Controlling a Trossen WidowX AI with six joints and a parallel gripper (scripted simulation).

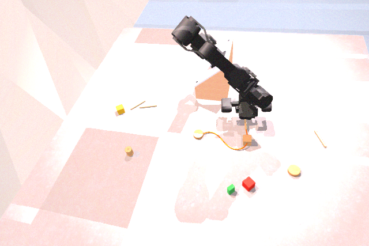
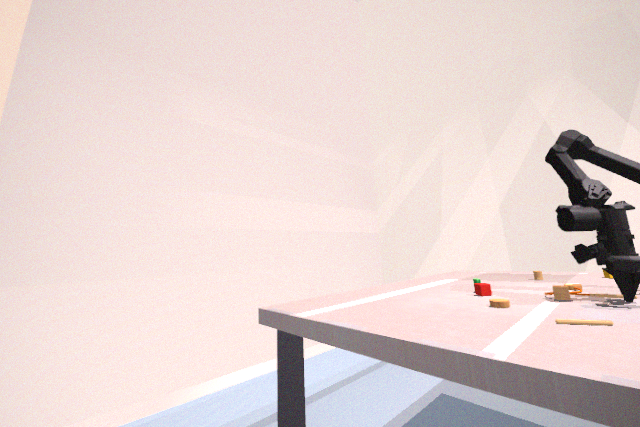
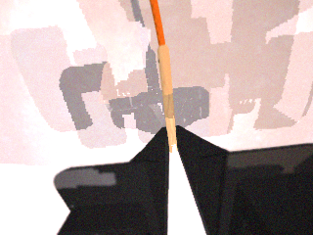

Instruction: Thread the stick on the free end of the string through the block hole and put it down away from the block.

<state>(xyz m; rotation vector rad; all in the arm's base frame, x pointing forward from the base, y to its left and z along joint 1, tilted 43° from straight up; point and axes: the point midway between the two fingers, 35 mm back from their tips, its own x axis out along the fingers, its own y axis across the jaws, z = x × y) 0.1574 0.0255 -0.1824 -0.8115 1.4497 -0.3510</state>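
Note:
The wooden block [image 1: 247, 140] [image 2: 561, 292] sits on the table. The orange string [image 1: 222, 139] [image 3: 156, 22] runs from the round button [image 1: 198, 133] in a curve to the block's near side. A short piece of it shows on the far side, so it appears to pass through the hole. There it joins the thin stick [image 1: 245, 124] [image 2: 604, 296] [image 3: 166, 73], which lies beyond the block, outside it. My gripper [image 1: 245, 118] [image 2: 629, 300] [image 3: 170, 130] is shut on the stick's far end, low over the table. The hole itself is not visible.
A red cube [image 1: 248, 184], a green block [image 1: 230, 189] and a loose disc [image 1: 294, 170] lie on the near side. A loose stick [image 1: 320, 139] lies right. A cylinder [image 1: 128, 151], a yellow cube [image 1: 120, 109] and two loose sticks [image 1: 138, 105] [image 1: 147, 106] lie left.

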